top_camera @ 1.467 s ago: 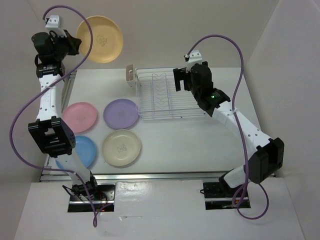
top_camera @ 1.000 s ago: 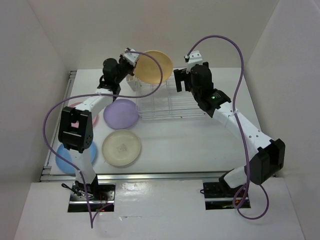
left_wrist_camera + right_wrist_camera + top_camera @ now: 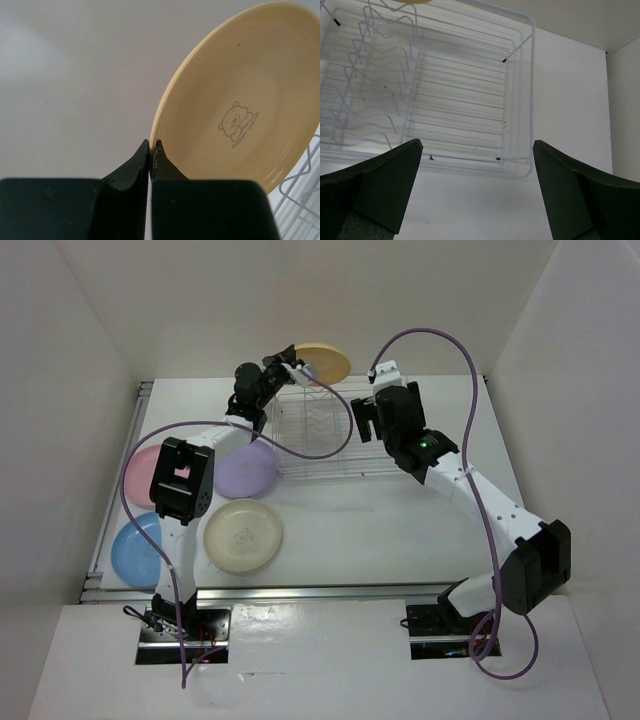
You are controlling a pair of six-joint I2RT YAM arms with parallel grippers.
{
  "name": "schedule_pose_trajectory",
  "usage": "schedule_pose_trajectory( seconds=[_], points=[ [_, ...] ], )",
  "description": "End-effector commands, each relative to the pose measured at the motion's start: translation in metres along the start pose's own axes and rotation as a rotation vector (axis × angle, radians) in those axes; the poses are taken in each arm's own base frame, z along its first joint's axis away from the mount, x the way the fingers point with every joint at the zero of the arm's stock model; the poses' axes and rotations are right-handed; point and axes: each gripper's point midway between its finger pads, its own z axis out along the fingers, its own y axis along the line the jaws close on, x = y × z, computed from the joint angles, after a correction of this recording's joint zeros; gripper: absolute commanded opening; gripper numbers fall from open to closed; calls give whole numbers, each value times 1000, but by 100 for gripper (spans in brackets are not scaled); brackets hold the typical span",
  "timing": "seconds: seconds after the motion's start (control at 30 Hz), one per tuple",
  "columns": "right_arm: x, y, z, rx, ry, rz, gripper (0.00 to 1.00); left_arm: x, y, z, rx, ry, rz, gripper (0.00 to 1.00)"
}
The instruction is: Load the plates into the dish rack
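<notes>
Left gripper (image 3: 151,146): your fingers are clamped on the rim of the orange plate (image 3: 240,100), held tilted in the air over the far side of the dish rack (image 3: 320,435).
Right gripper (image 3: 475,147): yours is spread wide, holding nothing, over the rack's right end.
Dish rack: mid far edge of the bench (image 3: 380,510).
Other plates: lavender plate (image 3: 245,468), pink plate (image 3: 140,465), cream plate (image 3: 243,535) and sky blue plate (image 3: 132,550) lie flat toward the left edge.

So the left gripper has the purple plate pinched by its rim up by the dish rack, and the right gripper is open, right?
The colour is wrong: the left gripper pinches the orange plate, as the left wrist view shows. It is up by the dish rack, and the right gripper is open.
</notes>
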Motion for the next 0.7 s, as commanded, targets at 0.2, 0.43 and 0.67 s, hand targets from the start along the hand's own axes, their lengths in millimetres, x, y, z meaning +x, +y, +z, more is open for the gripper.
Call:
schedule_pose_trajectory(
  seconds=[0.2,0.43,0.67],
  points=[
    [-16,-5,14,14,-30,16,100,-12,18,5,-49,-68,72,0],
    [-17,-4,15,14,-30,16,100,2,-2,-2,-11,-37,43,0],
    [-17,-4,15,14,-30,16,100,24,-27,-9,-5,33,3,0]
  ],
)
